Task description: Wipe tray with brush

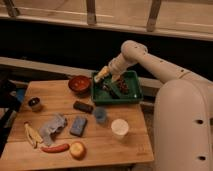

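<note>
One gripper point(107, 76), fingers wide, hangs over the tray point(118, 101) corner nearest the bowl point(80, 83).

Wooden table point(50, 97) with green tray point(116, 101), red-brown bowl point(79, 84), white cup point(119, 128), blue sponge point(78, 125), cloth point(53, 126), apple point(77, 150); tool point(107, 76) above the tray

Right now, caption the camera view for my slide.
Gripper poised over rear corner of the green tray, nearest the red-brown bowl.

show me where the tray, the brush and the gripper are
tray point(118, 101): camera view, on its front rim.
brush point(114, 90): camera view, on its dark handle, lying in the tray.
gripper point(103, 75): camera view, between its fingers, above the tray's far edge.
</note>
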